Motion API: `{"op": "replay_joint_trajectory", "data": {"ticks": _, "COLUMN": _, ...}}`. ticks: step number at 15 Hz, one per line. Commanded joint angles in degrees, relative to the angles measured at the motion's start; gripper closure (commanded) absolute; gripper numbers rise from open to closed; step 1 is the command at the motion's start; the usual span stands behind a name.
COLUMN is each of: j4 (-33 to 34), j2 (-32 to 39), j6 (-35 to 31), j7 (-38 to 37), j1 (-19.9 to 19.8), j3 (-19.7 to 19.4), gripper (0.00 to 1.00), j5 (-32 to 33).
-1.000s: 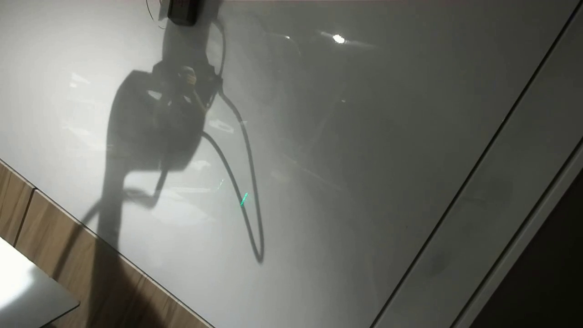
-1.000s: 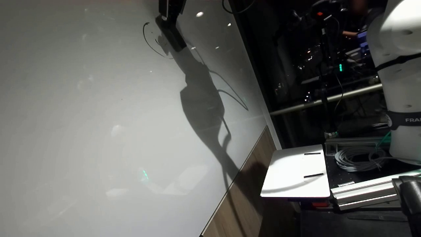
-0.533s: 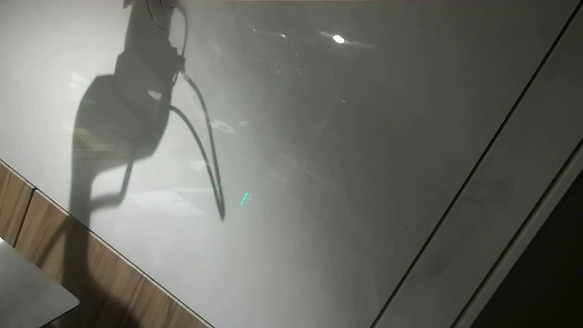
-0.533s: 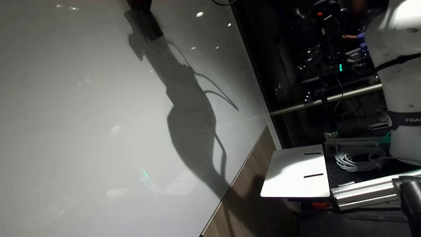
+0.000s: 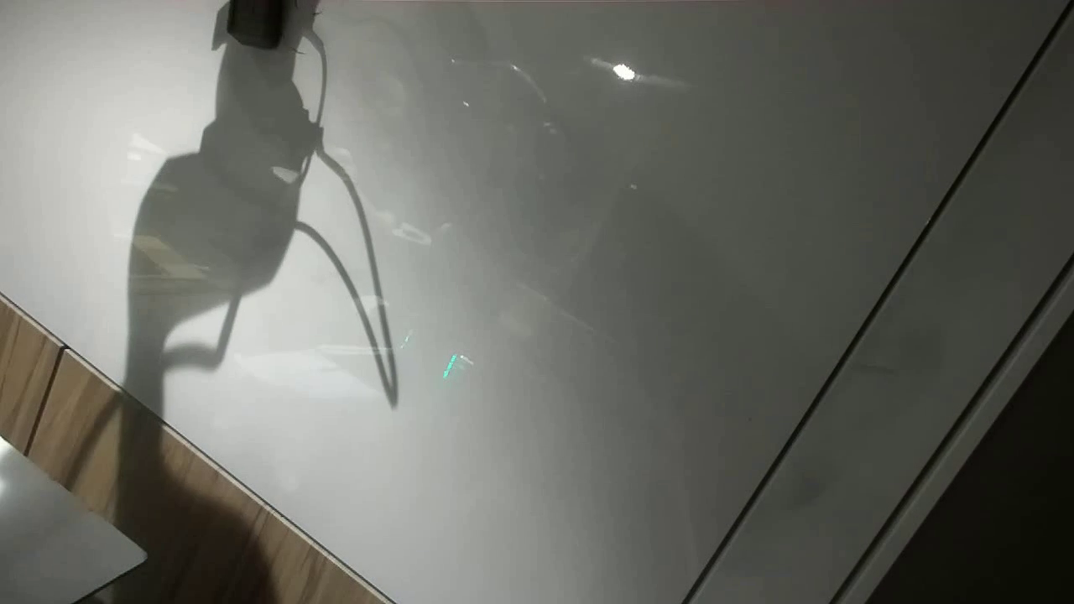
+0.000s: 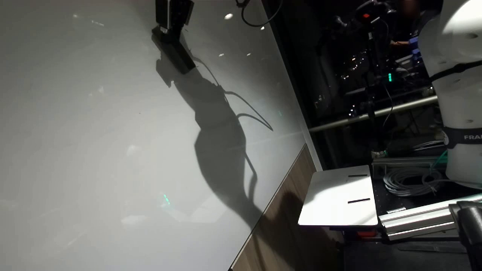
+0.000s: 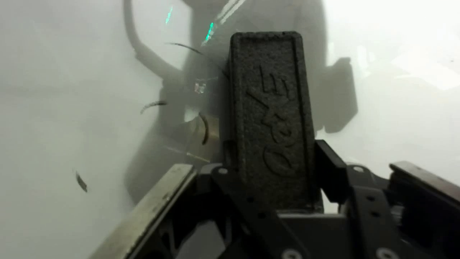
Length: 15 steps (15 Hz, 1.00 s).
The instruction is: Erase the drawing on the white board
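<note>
My gripper (image 7: 276, 158) is shut on a dark grey block eraser (image 7: 269, 104), with one finger against each long side. In the wrist view, several broken dark strokes of the drawing (image 7: 205, 128) lie left of the eraser on the glossy white board (image 7: 54, 136). Both exterior views show the eraser (image 5: 256, 21) (image 6: 175, 52) at the top, over the board (image 5: 587, 436) (image 6: 94, 158); whether it touches the surface I cannot tell. Only small bits of the drawing (image 5: 298, 51) peek out around it in an exterior view; the eraser hides what lies behind it.
A brown wooden strip (image 5: 67, 428) borders the board. Beside it juts a white plate (image 6: 335, 210) with two dark slots. The white arm (image 6: 463, 94) stands at the right, near coiled cable (image 6: 410, 182). A black cable (image 6: 263, 22) loops at the top edge.
The eraser and gripper have shifted left in both exterior views, going up and then back down. A curved stroke that showed half a second ago is now covered or wiped. The grip is unchanged.
</note>
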State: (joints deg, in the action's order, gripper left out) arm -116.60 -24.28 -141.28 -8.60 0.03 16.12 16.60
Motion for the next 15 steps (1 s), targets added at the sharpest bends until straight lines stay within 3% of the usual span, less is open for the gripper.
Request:
{"op": "replay_joint_trajectory", "data": {"ticks": 1, "j4": 1.1, "j2": 3.0, "j6": -3.0, "j7": -0.6, "j1": -1.6, "j3": -1.5, "gripper": 0.7, "j5": 3.5}}
{"op": "replay_joint_trajectory", "data": {"ticks": 8, "j4": 2.8, "j2": 4.3, "j6": -3.9, "j7": 0.4, "j1": -3.6, "j3": -4.0, "gripper": 0.7, "j5": 7.0}}
{"op": "replay_joint_trajectory", "data": {"ticks": 15, "j4": 0.3, "j2": 4.3, "j6": -5.0, "j7": 0.0, "j1": -5.5, "j3": -6.7, "gripper": 0.7, "j5": 8.4}}
